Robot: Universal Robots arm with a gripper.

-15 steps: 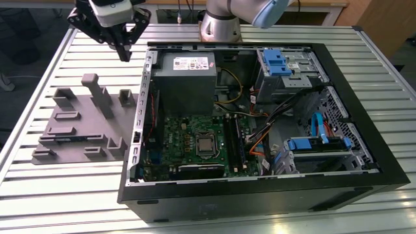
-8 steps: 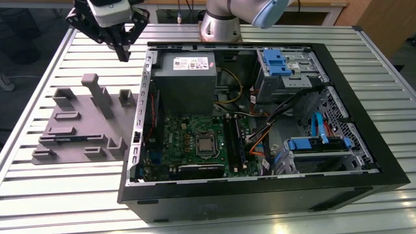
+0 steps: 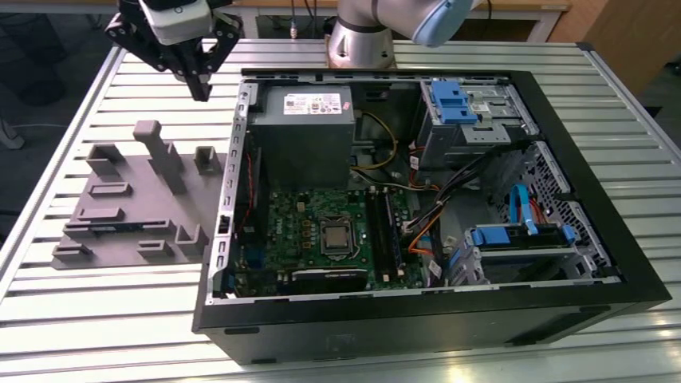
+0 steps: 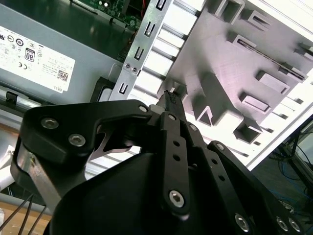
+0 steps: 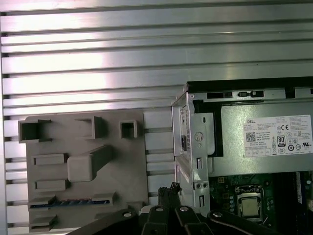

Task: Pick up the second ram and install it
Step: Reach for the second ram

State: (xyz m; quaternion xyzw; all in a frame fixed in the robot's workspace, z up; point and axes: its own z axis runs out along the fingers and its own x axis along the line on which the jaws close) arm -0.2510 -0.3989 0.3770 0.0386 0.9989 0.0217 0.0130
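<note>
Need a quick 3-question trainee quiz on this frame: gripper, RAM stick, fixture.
1. True or false: the gripper holds the second ram.
2. The second ram lies in: A) the grey fixture plate, B) a motherboard slot, C) a drive bay.
3. Fill in: the fixture plate lies toward the exterior view's ____ of the computer case.
Key: 1 false; 2 A; 3 left.

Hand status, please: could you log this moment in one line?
hand shut, empty | between fixture plate and computer case | second ram in plate slot
</note>
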